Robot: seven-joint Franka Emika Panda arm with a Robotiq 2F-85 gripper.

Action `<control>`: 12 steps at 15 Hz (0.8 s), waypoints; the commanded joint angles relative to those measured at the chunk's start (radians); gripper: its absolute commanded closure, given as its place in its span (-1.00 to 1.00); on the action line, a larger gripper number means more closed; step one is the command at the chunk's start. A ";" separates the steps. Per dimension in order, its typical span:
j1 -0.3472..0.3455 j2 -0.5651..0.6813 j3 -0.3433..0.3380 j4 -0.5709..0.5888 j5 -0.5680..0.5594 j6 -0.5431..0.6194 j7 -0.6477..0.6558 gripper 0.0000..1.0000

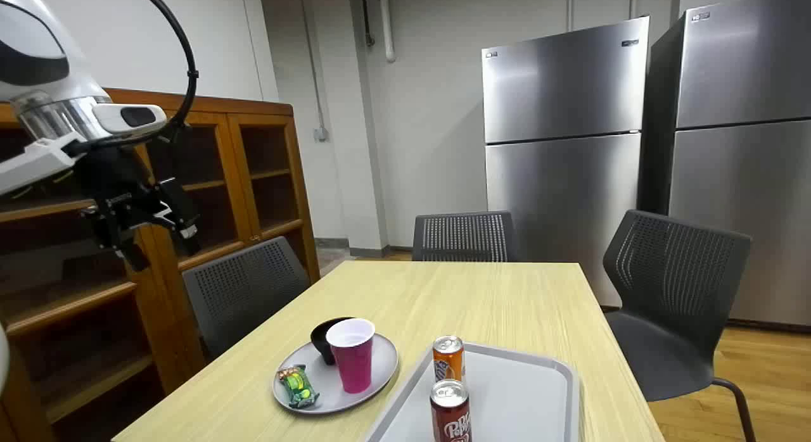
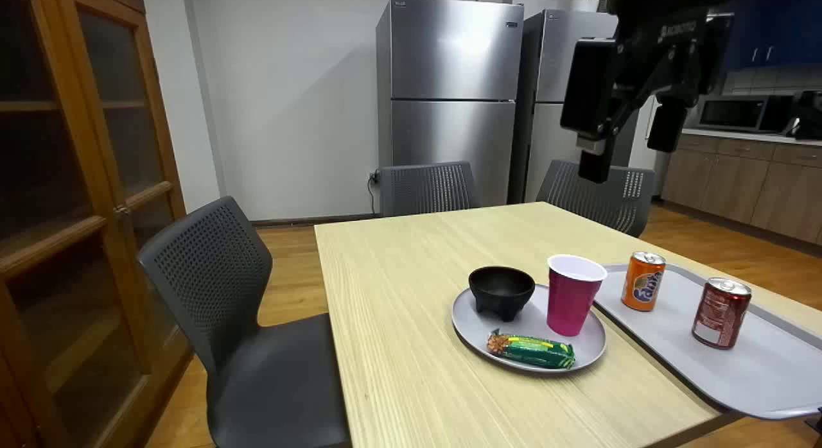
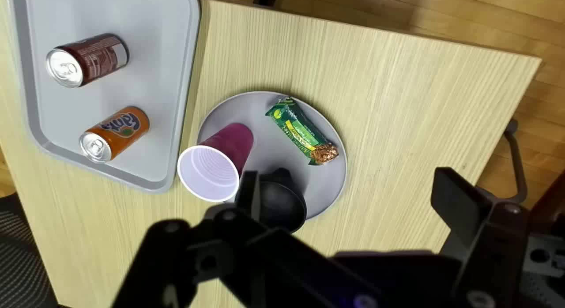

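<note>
My gripper [image 3: 347, 184] is open and holds nothing. It hangs in the air above the table in both exterior views [image 1: 162, 249] [image 2: 629, 146]. In the wrist view, one finger overlaps the black bowl [image 3: 282, 206] from above, which is the nearest thing in that view; they are apart. The bowl stands on a grey plate [image 2: 469, 319] with a magenta cup [image 2: 571, 307], upright and white inside, and a green-wrapped bar [image 2: 530, 350] lying flat. Beside the plate, a grey tray [image 3: 150, 16] bears an orange Fanta can [image 3: 117, 133] and a dark red Dr Pepper can [image 1: 450, 413], both upright.
The light wooden table [image 2: 398, 294] has dark chairs around it, one [image 2: 212, 294] beside a wooden glass-door cabinet [image 1: 222, 176]. Steel refrigerators [image 1: 564, 144] stand at the back. A counter with a microwave [image 2: 732, 112] shows behind the gripper in an exterior view.
</note>
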 commanded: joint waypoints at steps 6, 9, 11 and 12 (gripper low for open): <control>0.011 0.004 -0.010 0.002 -0.009 -0.002 0.007 -1.00; 0.011 0.004 -0.010 0.002 -0.009 -0.002 0.007 -1.00; 0.012 0.011 -0.010 -0.004 -0.012 0.019 0.000 -1.00; 0.013 0.021 -0.011 -0.009 -0.015 0.043 -0.006 -1.00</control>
